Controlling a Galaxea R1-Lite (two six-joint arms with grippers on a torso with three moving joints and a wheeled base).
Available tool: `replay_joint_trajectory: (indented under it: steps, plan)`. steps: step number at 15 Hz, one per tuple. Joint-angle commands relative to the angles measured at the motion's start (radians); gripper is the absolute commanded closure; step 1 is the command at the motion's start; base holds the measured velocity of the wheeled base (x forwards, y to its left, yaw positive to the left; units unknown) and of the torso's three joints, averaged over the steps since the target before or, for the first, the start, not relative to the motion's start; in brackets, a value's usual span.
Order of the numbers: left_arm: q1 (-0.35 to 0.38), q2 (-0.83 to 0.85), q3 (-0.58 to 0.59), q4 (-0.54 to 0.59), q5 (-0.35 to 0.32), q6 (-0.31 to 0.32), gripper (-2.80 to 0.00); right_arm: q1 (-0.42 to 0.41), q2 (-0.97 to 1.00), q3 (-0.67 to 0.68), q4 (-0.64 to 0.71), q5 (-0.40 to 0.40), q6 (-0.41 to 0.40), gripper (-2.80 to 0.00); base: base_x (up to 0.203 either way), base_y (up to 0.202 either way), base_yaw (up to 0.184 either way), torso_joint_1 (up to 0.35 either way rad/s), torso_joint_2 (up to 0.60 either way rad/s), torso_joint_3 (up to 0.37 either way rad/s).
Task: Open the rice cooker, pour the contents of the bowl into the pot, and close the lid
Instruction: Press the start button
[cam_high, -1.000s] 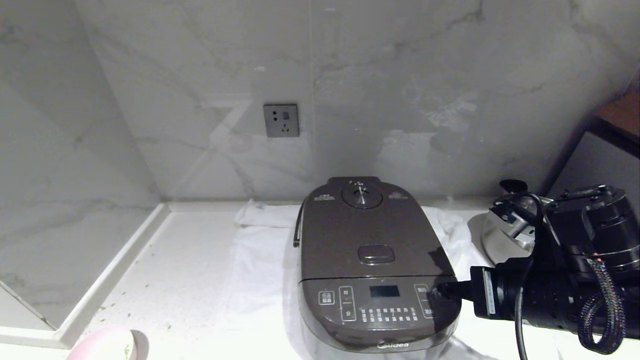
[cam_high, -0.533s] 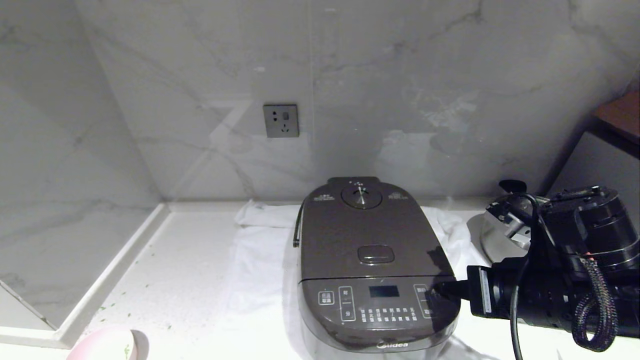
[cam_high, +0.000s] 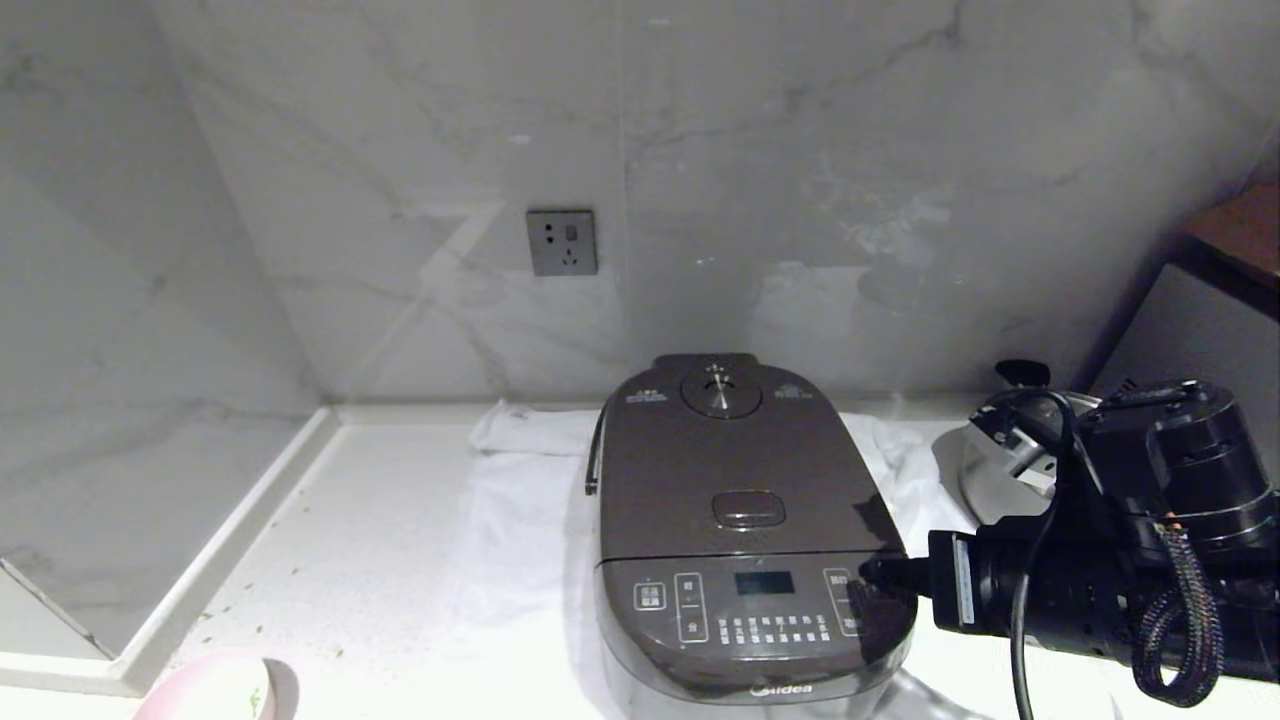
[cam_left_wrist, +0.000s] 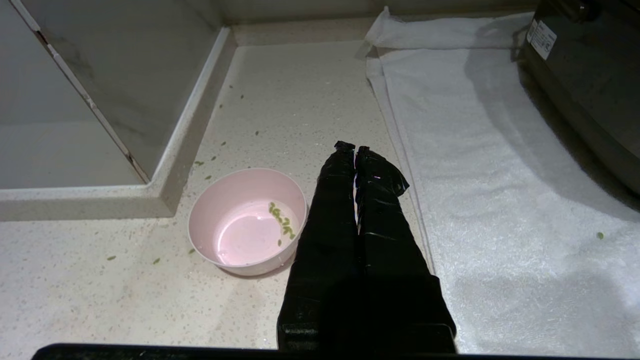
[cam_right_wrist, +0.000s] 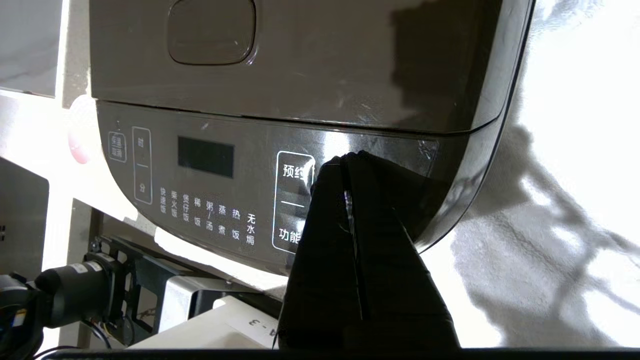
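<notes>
On a white towel (cam_high: 520, 520), rice cooker (cam_high: 745, 540) with lid (cam_high: 735, 460) down; right gripper (cam_high: 872, 580) pressed shut, empty, tips over the front panel; left gripper (cam_left_wrist: 356, 150) shut, empty, beside bowl (cam_left_wrist: 247, 220) holding green bits (cam_left_wrist: 282, 225)

The right arm reaches in level from the right side, its thick black wrist trailing braided cable. The right claw (cam_high: 868, 578) points leftward, fingers pressed together into one narrow tip. The left claw (cam_left_wrist: 354, 149) hangs pointing forward and down, its two black fingers (cam_left_wrist: 336, 172) closed flat against each other, holding nothing.
</notes>
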Motion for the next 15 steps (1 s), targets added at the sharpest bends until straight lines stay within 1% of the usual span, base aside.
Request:
replay_joint_trajectory:
  steps: [1, 7, 10, 11, 12, 14, 15]
  plan:
    - [0.0, 0.0, 0.0, 0.001, 0.0, 0.0, 0.0, 0.001, -0.048, -0.04, 0.031, 0.0, 0.002, 0.0, 0.0, 0.0, 0.0, 0.0, 0.0, 0.0]
    - [0.0, 0.0, 0.0, -0.001, 0.0, 0.0, 0.0, 0.02, -0.238, -0.227, 0.327, 0.001, 0.002, 0.0, 0.0, 0.0, 0.0, 0.0, 0.0, 0.0]
    - [0.0, 0.0, 0.0, -0.001, 0.0, -0.001, 0.0, 0.021, -0.323, -0.307, 0.445, -0.006, 0.001, 0.0, 0.0, 0.0, 0.0, 0.0, 0.0, 0.0]
    - [0.0, 0.0, 0.001, -0.002, 0.0, -0.001, 0.0, 0.021, -0.347, -0.341, 0.496, -0.021, 0.0, 0.0, 0.0, 0.0, 0.0, 0.0, 0.0, 0.0]
    - [0.0, 0.0, 0.001, -0.002, 0.0, -0.001, 0.0, 0.02, -0.372, -0.366, 0.536, -0.066, 0.0, 0.0, 0.0, 0.0, 0.0, 0.0, 0.0, 0.0]
    - [0.0, 0.0, 0.001, -0.002, 0.0, -0.002, 0.0, 0.019, -0.424, -0.38, 0.561, -0.16, -0.007, 0.0, 0.0, 0.0, 0.0, 0.0, 0.0, 0.0]
    - [0.0, 0.0, 0.001, -0.002, -0.001, -0.003, 0.0, 0.017, -0.454, -0.381, 0.571, -0.202, -0.024, 0.0, 0.0, 0.0, 0.0, 0.0, 0.0, 0.0]
